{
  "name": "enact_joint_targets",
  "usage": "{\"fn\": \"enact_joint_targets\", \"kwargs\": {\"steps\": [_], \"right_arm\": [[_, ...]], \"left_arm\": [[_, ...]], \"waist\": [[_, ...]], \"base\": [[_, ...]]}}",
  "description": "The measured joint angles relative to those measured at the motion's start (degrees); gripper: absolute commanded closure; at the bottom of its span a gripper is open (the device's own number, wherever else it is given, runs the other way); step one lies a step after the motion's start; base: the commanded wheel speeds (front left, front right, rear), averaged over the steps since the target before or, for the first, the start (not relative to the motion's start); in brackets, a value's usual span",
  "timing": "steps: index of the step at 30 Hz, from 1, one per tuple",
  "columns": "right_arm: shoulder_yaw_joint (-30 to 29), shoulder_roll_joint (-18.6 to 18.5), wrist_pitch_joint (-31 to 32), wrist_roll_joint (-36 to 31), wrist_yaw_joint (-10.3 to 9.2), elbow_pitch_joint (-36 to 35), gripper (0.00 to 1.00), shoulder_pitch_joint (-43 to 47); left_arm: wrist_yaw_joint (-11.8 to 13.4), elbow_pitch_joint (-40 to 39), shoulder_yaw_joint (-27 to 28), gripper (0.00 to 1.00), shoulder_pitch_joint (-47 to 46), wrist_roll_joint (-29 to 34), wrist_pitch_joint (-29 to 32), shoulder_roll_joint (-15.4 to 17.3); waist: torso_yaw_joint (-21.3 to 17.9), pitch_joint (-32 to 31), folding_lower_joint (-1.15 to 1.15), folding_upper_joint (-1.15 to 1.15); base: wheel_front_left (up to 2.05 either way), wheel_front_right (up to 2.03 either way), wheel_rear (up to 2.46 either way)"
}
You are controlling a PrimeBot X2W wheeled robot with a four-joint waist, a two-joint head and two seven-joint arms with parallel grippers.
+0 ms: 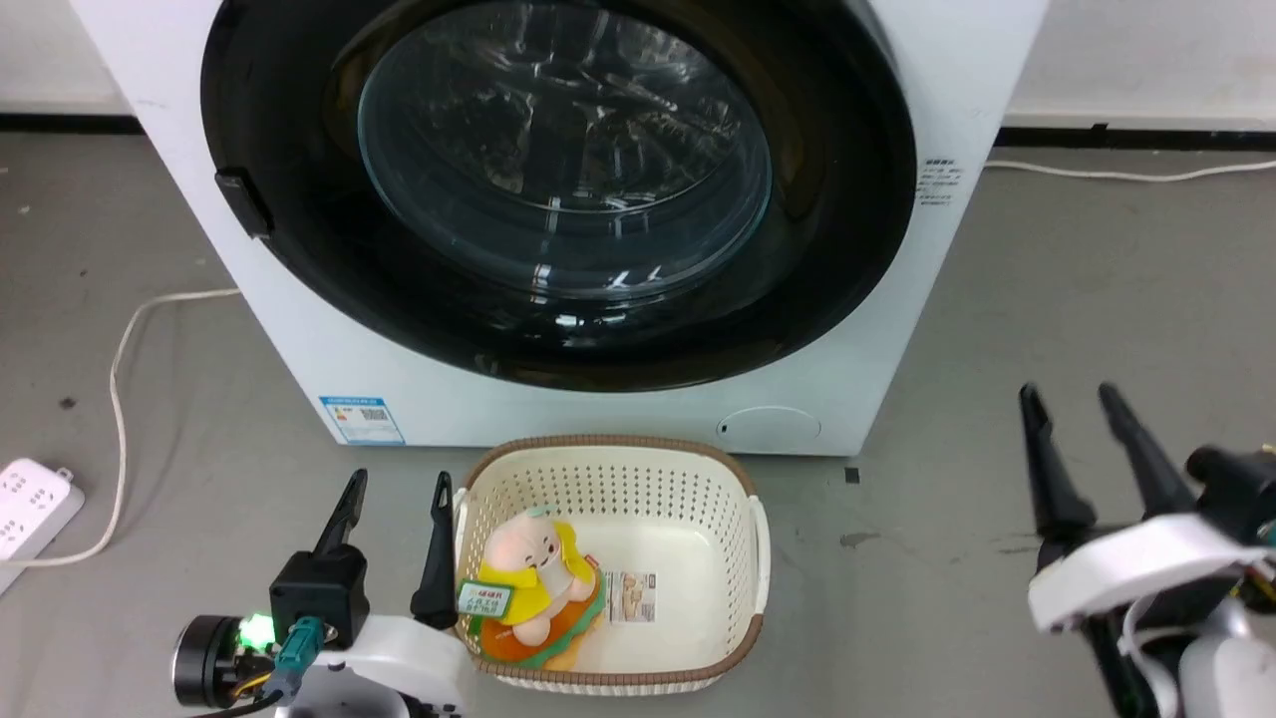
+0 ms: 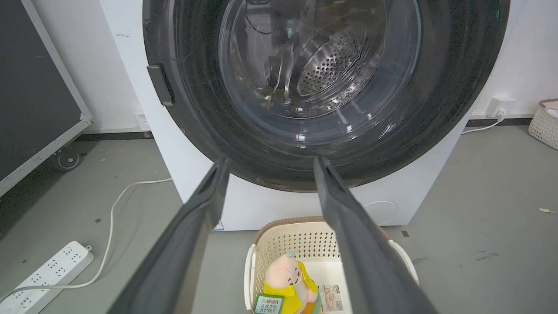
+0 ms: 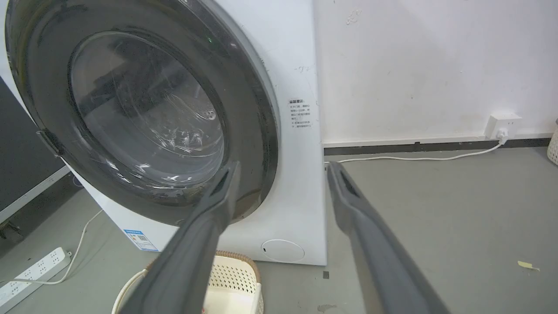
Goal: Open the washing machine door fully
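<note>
Large round glossy black washing machine door (image 1: 558, 189) closed against white boxy front-loading washing machine (image 1: 329, 369), left tool (image 1: 399, 479) wide, empty, beside cream perforated laundry basket (image 1: 608, 449), right tool (image 1: 1068, 391) wide, empty

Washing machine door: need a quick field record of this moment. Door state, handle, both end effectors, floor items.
washing machine door: looks shut against the washing machine
handle: black tab on the door's left edge, untouched
left end effector: open, empty, close beside the basket's left side, short of the door
right end effector: open, empty, over the floor right of the machine
basket: on the floor in front of the machine, plush toy inside
floor, left: power strip and white cable
</note>
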Motion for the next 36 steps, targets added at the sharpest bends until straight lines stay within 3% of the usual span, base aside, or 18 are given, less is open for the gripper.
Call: {"fn": "enact_joint_targets", "kwargs": {"steps": [20, 21, 23, 24, 36], "right_arm": [[-9.06, 0.05, 6.16, 6.41, 0.00, 7.09, 0.00, -17.55], [-9.70, 0.07, 6.47, 6.79, 0.00, 7.66, 0.06, -18.52], [-10.87, 0.08, 7.14, 7.25, -0.01, 8.75, 0.62, -20.42], [-11.51, 0.08, 7.51, 7.68, 0.00, 9.37, 1.00, -21.41], [-16.42, -0.15, 17.19, 11.32, -0.01, 17.77, 1.00, -32.00]], "left_arm": [[1.04, -0.59, -1.98, 0.00, -2.68, -1.38, -2.31, 0.00], [1.22, -0.60, -2.09, 0.00, -2.70, -1.46, -2.52, 0.00], [1.30, -0.62, -2.33, 0.00, -2.87, -1.71, -2.63, 0.01], [1.32, -0.62, -2.43, 0.00, -3.08, -1.81, -2.83, 0.00], [1.83, -0.67, -2.97, 0.00, -4.46, -2.30, -4.11, 0.01]], "waist": [[2.88, 5.54, 0.00, 0.00], [3.03, 5.81, 0.00, 0.00], [3.33, 6.37, 0.00, 0.00], [3.49, 6.65, 0.00, 0.00], [5.54, 9.75, 0.00, 0.00]], "base": [[0.00, 0.00, 0.00], [0.00, 0.00, 0.00], [0.00, 0.00, 0.00], [0.00, 0.00, 0.00], [0.00, 0.00, 0.00]]}}
